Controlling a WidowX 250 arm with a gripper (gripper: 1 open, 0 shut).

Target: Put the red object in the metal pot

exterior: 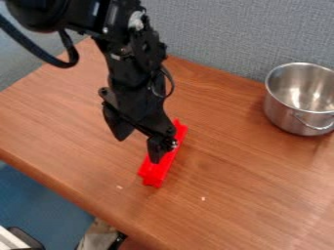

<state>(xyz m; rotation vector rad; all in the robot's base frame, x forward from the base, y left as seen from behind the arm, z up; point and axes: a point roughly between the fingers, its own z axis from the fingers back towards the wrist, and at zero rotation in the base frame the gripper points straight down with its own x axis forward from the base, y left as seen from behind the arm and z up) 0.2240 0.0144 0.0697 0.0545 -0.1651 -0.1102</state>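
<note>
Approach step in hand. Claw (143, 145) released, jaws parted above the red bar (162, 164), which lies near the tabletop's (235, 187) front edge. Next move: likely align, lower, grip. Pot (302, 99) stands at the right edge, receiving nothing.

Grey textured wall (235, 37); brown wooden tabletop (241, 190); blue floor (46, 210).

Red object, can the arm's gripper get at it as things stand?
Probably yes: the gripper is open right over the red object, and nothing else stands in the way.
</note>
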